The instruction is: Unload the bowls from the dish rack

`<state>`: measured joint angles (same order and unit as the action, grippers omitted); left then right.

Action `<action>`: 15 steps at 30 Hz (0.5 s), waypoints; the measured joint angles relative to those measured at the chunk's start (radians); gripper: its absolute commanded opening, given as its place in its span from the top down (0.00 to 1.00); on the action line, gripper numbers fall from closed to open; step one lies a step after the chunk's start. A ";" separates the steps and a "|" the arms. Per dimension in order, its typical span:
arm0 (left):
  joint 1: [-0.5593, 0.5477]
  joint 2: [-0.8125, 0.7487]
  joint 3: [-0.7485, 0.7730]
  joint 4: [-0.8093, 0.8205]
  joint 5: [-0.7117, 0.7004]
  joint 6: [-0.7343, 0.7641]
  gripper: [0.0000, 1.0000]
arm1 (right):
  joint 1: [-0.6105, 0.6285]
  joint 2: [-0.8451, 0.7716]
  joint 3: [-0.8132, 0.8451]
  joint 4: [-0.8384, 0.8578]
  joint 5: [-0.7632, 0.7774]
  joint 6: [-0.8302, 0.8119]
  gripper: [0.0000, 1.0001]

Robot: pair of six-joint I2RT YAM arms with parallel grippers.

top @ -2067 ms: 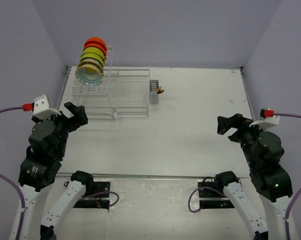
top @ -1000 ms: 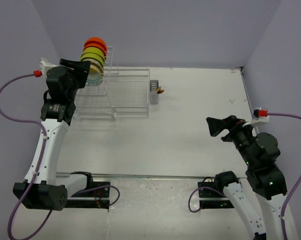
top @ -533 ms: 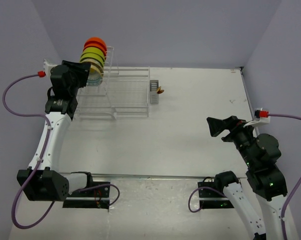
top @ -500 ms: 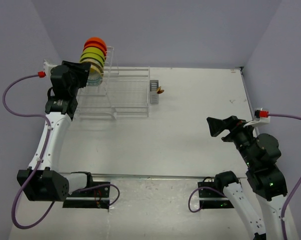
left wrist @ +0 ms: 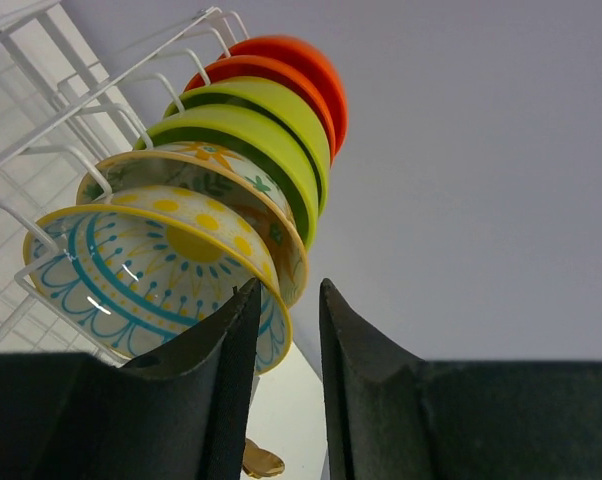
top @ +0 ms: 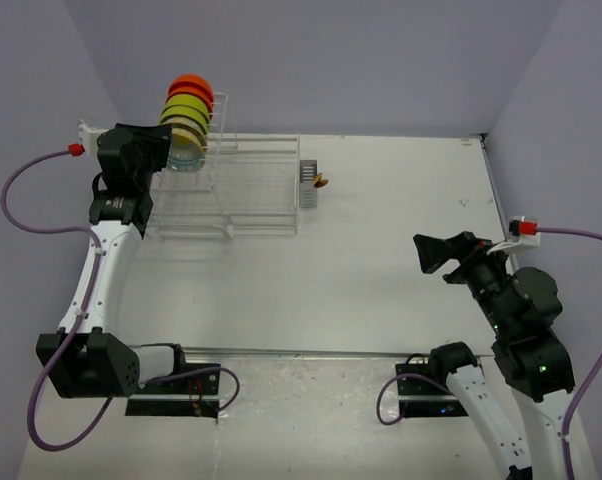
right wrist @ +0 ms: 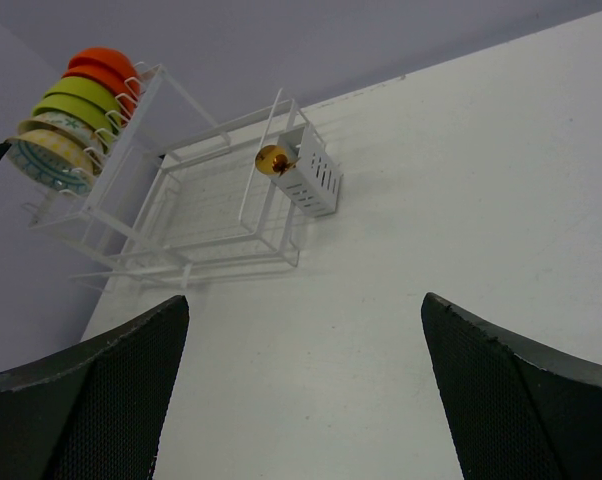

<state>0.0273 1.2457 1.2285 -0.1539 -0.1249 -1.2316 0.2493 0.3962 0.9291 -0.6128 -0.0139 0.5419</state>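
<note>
My left gripper point(top: 164, 148) is no longer folded low at the table's 8 o'clock edge. The arm now stands stretched tall and reaches out to 10 o'clock, up at the tall tier of the dish rack point(top: 251, 190). In the last half second its wrist shifts a touch further toward 9 o'clock, and the fingers now sit at the rim of the front patterned bowl point(left wrist: 151, 270). My right gripper point(top: 428, 252) has slid a little toward 9 o'clock from where it began.

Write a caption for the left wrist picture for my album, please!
Left pincer at the rim of the front patterned bowl, first of six lined up in the white dish rack.
</note>
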 measured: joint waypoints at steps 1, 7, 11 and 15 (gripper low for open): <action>0.000 0.006 0.000 0.003 0.000 -0.005 0.69 | 0.000 0.000 0.000 0.000 0.000 0.000 0.01; 0.002 0.035 -0.011 0.020 0.000 -0.011 0.74 | 0.000 0.000 0.000 0.000 0.000 -0.003 0.01; 0.003 0.046 -0.015 0.033 0.000 -0.022 0.74 | 0.000 0.000 0.000 0.000 0.000 -0.004 0.01; 0.004 0.049 -0.016 0.037 0.000 -0.037 0.82 | 0.000 0.000 0.000 0.000 0.004 -0.004 0.01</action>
<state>0.0311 1.2949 1.2129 -0.1173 -0.1246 -1.2682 0.2493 0.3962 0.9291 -0.6132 -0.0097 0.5377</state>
